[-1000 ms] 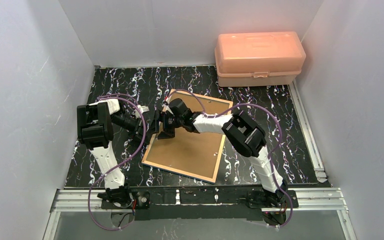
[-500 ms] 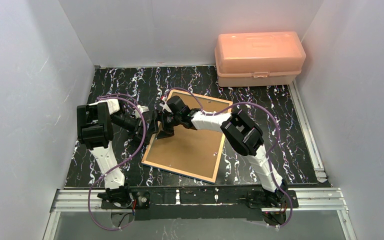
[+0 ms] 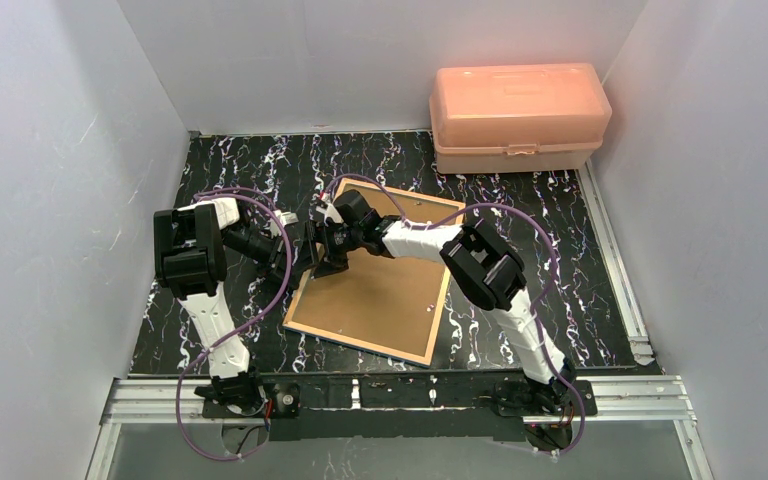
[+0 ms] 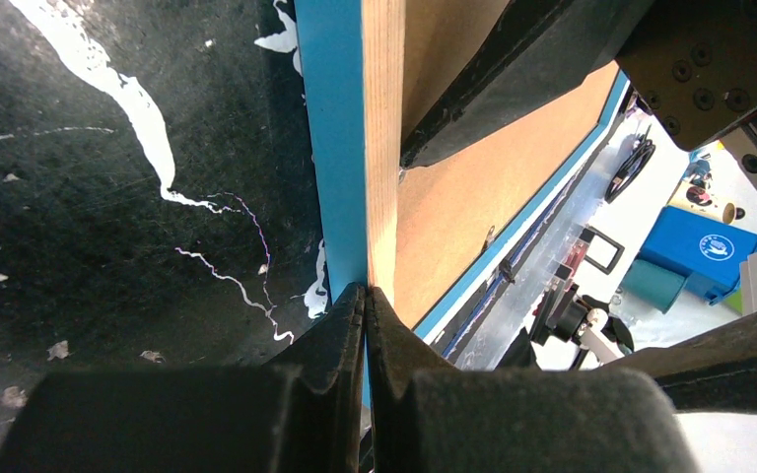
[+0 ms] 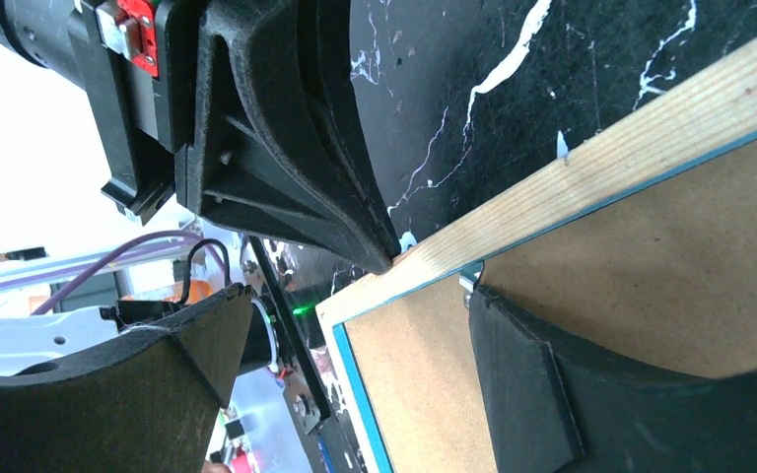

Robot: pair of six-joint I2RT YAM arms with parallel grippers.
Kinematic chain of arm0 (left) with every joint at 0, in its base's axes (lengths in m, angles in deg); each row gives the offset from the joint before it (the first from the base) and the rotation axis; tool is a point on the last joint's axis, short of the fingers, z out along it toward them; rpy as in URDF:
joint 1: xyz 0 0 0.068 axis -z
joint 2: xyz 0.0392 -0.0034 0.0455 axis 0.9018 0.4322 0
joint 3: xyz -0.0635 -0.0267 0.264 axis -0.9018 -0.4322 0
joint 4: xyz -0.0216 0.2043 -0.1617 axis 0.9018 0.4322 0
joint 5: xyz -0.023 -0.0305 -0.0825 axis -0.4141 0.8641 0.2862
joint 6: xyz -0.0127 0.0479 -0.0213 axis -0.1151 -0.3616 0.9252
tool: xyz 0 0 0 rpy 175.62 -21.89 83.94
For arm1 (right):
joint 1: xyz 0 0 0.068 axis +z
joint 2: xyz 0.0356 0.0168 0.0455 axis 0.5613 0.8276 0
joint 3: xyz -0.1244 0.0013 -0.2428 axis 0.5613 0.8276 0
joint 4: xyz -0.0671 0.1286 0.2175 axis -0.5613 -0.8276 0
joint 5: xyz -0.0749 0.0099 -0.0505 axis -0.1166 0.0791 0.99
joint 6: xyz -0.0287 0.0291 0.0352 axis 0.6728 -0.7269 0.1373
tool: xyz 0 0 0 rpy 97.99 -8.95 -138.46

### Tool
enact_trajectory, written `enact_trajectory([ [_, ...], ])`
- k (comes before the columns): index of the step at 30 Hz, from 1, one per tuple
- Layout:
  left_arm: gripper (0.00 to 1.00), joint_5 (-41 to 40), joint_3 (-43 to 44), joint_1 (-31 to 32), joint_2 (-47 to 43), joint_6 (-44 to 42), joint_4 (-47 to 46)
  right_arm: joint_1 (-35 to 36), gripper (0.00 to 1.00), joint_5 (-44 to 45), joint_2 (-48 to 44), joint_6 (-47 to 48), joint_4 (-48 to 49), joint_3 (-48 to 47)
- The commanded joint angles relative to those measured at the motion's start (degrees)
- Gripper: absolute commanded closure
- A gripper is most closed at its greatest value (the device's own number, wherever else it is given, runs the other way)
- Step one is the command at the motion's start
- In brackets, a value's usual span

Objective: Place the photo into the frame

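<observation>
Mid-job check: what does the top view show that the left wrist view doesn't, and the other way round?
Only the top view: the whole frame lying back-up on the table, and the pink box at the far right. Only the left wrist: the frame's blue front border, and the left jaws shut with their tips against its wood edge. Both: the frame's brown back, the marbled table and the right jaws at the frame's left edge. The photo appears in neither.
</observation>
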Motion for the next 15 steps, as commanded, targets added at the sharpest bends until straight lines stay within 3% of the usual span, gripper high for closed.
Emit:
enact_trajectory([
  [1, 1.00, 2.0, 0.4, 0.6, 1.1, -0.9, 1.0, 0.8, 0.11, -0.2, 4.1, 4.1, -0.2, -2.9],
  [12, 1.00, 2.2, 0.5, 0.8, 1.5, -0.7, 1.0, 0.6, 0.11, 1.8, 3.1, 10.6, 2.5, -0.7],
  [15, 1.00, 2.2, 0.7, 0.7, 1.5, -0.8, 1.3, 0.1, 0.11, 6.3, 0.9, 12.1, 3.4, 1.9],
])
